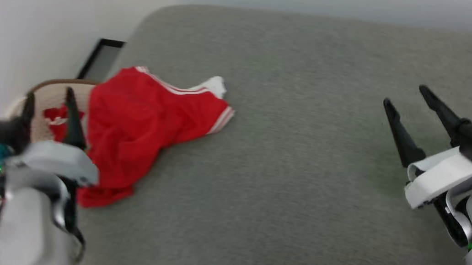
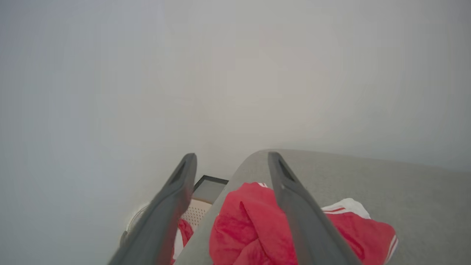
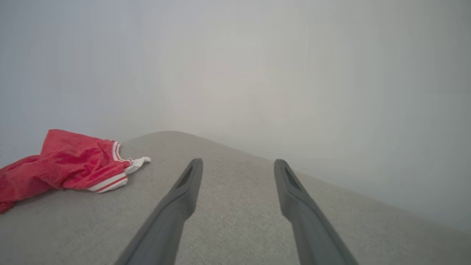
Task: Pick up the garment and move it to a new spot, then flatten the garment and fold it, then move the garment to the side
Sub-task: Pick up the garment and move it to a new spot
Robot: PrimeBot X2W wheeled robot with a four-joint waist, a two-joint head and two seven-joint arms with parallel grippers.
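Grey woven padding covers the surface (image 1: pixel 296 165) before you, with a pale wall behind it. Just off its left edge stands one beige basket (image 1: pixel 54 84) with a brown rim. Red and white cloth lies in it, and you cannot tell whether that cloth belongs to the garment. One garment (image 1: pixel 141 118), red and crumpled, lies on the surface against the left edge, near the far left corner. Its long axis runs slantwise from that edge toward the middle, and the striped trim and white sleeve point toward the middle. You have two grippers. Your left gripper (image 1: pixel 50 101) hangs over the left edge by the basket, fingers spread wide and empty. Your right gripper (image 1: pixel 406 99) hovers over the bare right part, well apart from the garment, equally wide and empty. One dark-framed panel (image 1: pixel 98 59) sits beyond the far left corner.
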